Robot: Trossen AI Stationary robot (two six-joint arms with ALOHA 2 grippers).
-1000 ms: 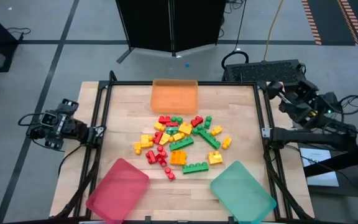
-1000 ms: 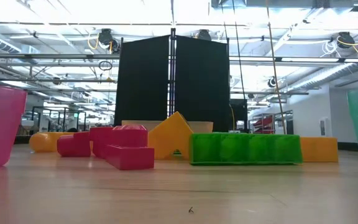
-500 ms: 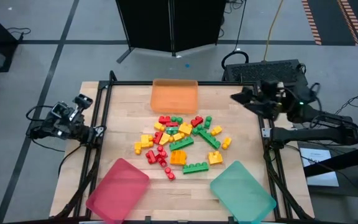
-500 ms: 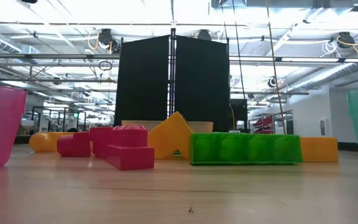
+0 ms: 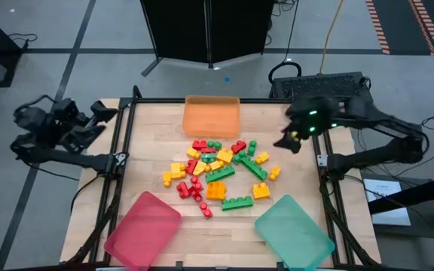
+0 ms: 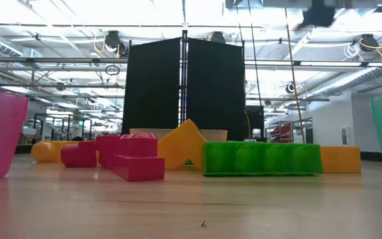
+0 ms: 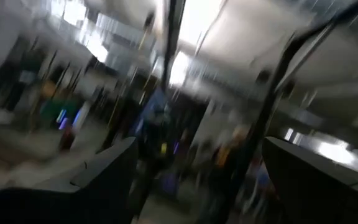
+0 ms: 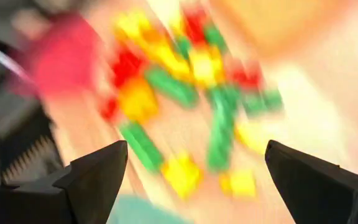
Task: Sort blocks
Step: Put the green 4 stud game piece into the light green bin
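Blocks [image 5: 218,170] lie heaped between three trays [image 5: 212,116]; both arms' fingers [image 8: 98,174] spread empty.

Overhead looks straight down; low camera skims the tabletop (both share the blocks [image 5: 218,172]).

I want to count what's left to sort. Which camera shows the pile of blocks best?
The high view: the whole pile of blocks lies spread out on the table, with nothing covering it. The low view shows only the nearest row of blocks, which hides the rest. The right wrist view shows them blurred; the left wrist view shows none.
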